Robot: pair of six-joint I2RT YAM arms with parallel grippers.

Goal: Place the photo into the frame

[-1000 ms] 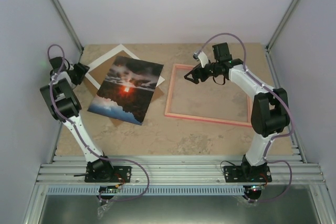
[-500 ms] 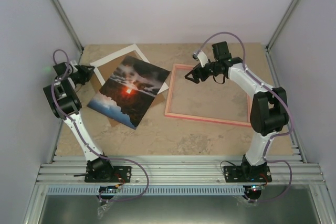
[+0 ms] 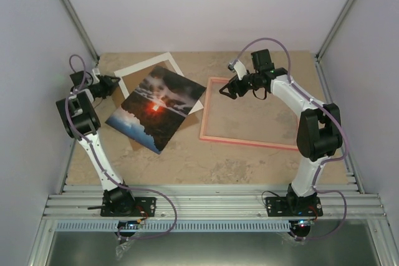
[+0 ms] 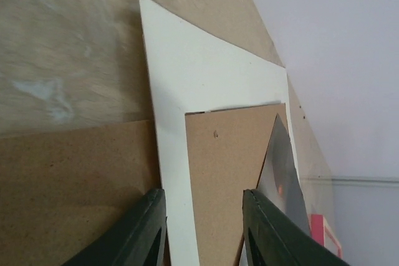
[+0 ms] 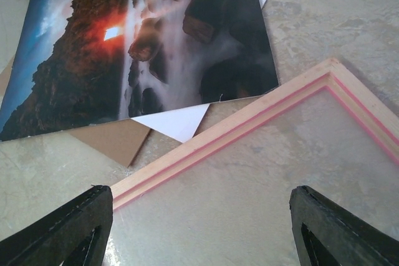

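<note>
Evidently the photo (image 3: 156,105) lies left of the frame (image 3: 249,142), not yet picked up.
Left gripper (image 3: 114,83), fingers spread, noses the white mat (image 3: 143,66) under the photo. Right gripper (image 3: 225,91), also spread, hovers over the frame's far-left corner. The next move likely needs a clean pinch on a photo edge.

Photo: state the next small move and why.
Probably the right gripper should reach left and pinch the photo by its right corner. It hovers open over the frame at its left end, whereas the photo lies outside it on the mat, that corner nearby.
</note>
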